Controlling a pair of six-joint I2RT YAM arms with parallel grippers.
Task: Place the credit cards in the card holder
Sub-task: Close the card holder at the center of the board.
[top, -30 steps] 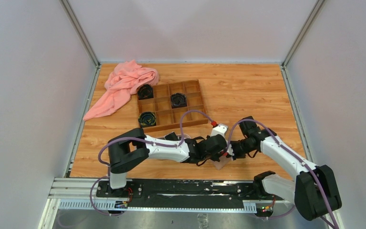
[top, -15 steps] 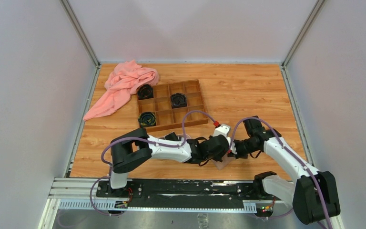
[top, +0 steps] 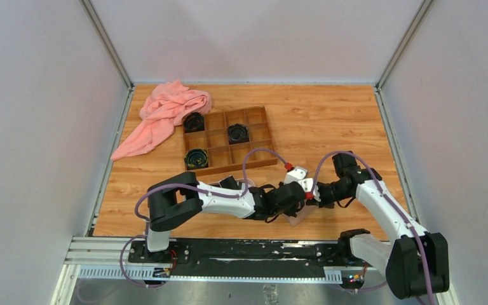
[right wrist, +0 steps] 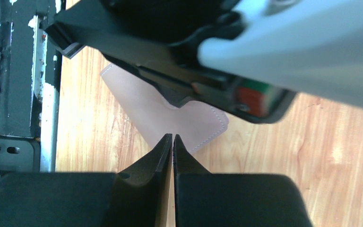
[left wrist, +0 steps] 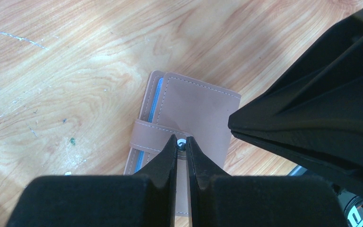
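Wooden counter (left wrist: 52, 71) carried the closed holder (left wrist: 198, 109) just below the left gripper (left wrist: 182, 144), its narrow tips at the snap strap (left wrist: 146, 135). Right gripper (right wrist: 171, 139), also narrow, faced the holder's corner.

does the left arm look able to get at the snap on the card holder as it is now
Likely yes. The tips of the left end effector, near shut, sit right at the snap on the upturned strap of the card holder. The right arm crowds in beside it but leaves the snap uncovered.
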